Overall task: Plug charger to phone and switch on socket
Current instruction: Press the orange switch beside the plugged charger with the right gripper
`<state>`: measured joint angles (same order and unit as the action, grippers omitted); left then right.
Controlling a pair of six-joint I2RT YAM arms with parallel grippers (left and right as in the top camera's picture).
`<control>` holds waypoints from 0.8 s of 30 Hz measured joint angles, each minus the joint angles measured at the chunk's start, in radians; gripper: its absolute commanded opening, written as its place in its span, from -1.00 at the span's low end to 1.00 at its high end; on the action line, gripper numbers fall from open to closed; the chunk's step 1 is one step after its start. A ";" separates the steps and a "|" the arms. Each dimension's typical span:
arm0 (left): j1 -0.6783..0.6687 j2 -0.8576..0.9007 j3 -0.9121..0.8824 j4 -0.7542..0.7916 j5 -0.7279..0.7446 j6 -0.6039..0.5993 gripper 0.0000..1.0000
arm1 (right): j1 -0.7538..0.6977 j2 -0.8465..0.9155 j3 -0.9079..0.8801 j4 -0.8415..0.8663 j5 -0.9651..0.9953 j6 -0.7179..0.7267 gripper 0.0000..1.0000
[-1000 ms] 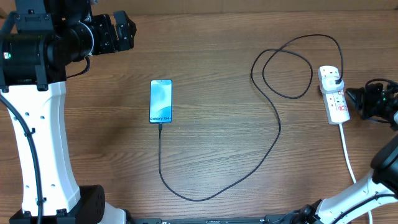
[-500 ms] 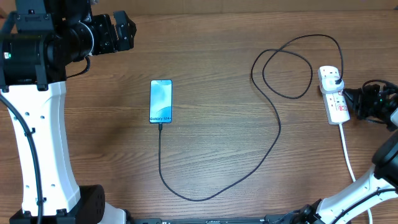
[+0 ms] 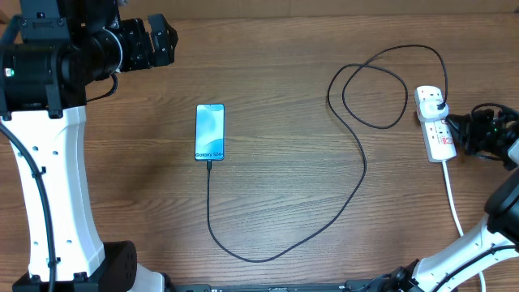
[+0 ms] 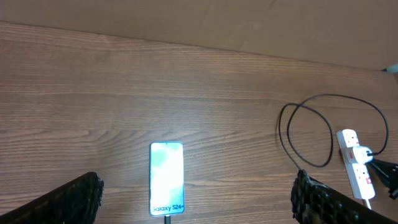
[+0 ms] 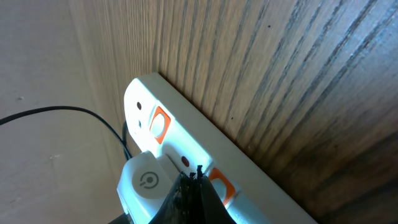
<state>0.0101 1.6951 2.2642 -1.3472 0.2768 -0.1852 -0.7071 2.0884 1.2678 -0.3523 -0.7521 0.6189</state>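
Observation:
The phone (image 3: 209,132) lies flat at centre left with a lit light-blue screen; it also shows in the left wrist view (image 4: 166,178). The charger cable (image 3: 357,174) runs from the phone's near end in a long loop to a plug in the socket (image 3: 438,123), a white power strip at the right. In the right wrist view the socket (image 5: 186,124) shows orange-red switches and a white adapter (image 5: 144,183). My right gripper (image 5: 198,182) is shut, its tips at the strip beside a switch. My left gripper (image 4: 196,196) is open, high above the phone.
The socket's thick white cord (image 3: 456,212) runs toward the near table edge at the right. The cable forms a double loop (image 3: 375,85) left of the socket. A brown board (image 4: 249,25) stands behind the table's far edge.
My right gripper has hardly moved, staying at the socket. The left arm, phone and cable have not moved.

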 measured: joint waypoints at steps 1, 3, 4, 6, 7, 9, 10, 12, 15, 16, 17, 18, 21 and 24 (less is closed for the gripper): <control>0.000 0.000 0.000 0.000 0.000 0.000 1.00 | 0.000 0.000 0.000 0.000 0.002 0.000 -0.93; 0.000 0.000 0.000 0.000 0.000 0.000 1.00 | 0.002 0.000 0.000 0.000 0.003 -0.001 -0.93; 0.000 0.000 0.000 0.000 0.000 0.000 1.00 | 0.003 0.000 0.000 0.000 0.006 0.000 -0.93; 0.000 0.000 0.000 0.000 0.000 0.000 1.00 | 0.007 0.001 0.000 0.000 0.013 0.002 -0.92; 0.000 0.000 0.000 0.000 0.000 0.000 1.00 | 0.008 0.002 0.000 0.000 0.018 0.002 -0.93; 0.000 0.000 0.000 0.000 0.000 0.000 1.00 | 0.010 0.004 0.000 -0.006 0.020 0.003 -0.93; 0.000 0.000 0.000 0.000 0.000 0.000 1.00 | 0.010 0.004 0.000 -0.009 0.020 0.003 -0.93; 0.000 0.000 0.000 0.000 0.000 0.000 1.00 | 0.010 0.004 0.000 -0.012 0.020 0.003 -0.93; 0.000 0.000 0.000 0.000 0.000 0.000 1.00 | 0.010 0.004 0.000 -0.015 0.019 0.003 -0.93; 0.000 0.000 0.000 0.000 0.000 0.000 1.00 | 0.010 0.004 0.000 -0.015 0.020 0.003 -0.93; 0.000 0.000 0.000 0.000 0.000 0.000 1.00 | 0.010 0.004 0.000 -0.016 0.020 0.003 -0.93; 0.000 0.000 0.000 0.000 0.000 0.000 0.99 | 0.010 0.004 0.001 -0.018 0.020 0.003 -0.93; 0.000 0.000 0.000 0.000 0.000 0.000 1.00 | 0.010 0.004 0.003 -0.030 0.020 0.001 -0.92; 0.000 0.000 0.000 0.000 0.000 0.000 1.00 | 0.013 0.004 0.008 -0.042 0.027 -0.003 -0.93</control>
<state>0.0101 1.6951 2.2642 -1.3472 0.2768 -0.1848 -0.6945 2.0922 1.2762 -0.3939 -0.7246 0.6163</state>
